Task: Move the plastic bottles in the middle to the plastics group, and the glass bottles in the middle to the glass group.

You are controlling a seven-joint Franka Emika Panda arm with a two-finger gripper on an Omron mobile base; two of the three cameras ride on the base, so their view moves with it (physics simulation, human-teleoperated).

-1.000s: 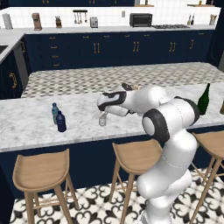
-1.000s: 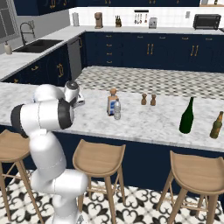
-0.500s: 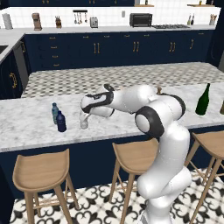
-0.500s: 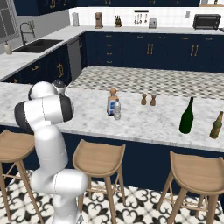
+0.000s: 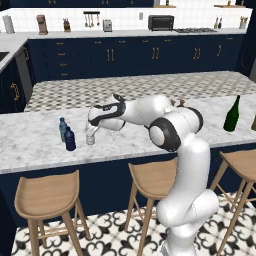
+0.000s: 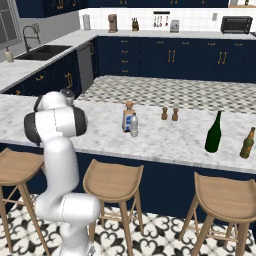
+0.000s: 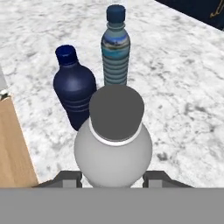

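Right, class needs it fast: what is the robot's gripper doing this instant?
Gripper: closed on a clear plastic bottle, held beside the navy bottle and pale-blue bottle.

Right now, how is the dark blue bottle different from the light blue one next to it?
The dark navy bottle is solid-coloured and squatter; the pale-blue bottle is see-through, ribbed, and looks slimmer and a little taller. The navy one stands nearer the counter edge. Both are upright on the marble counter with blue caps.

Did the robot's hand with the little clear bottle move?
Yes. The gripper, shut on the clear bottle, swung left along the counter, now close beside the navy bottle and pale-blue bottle.
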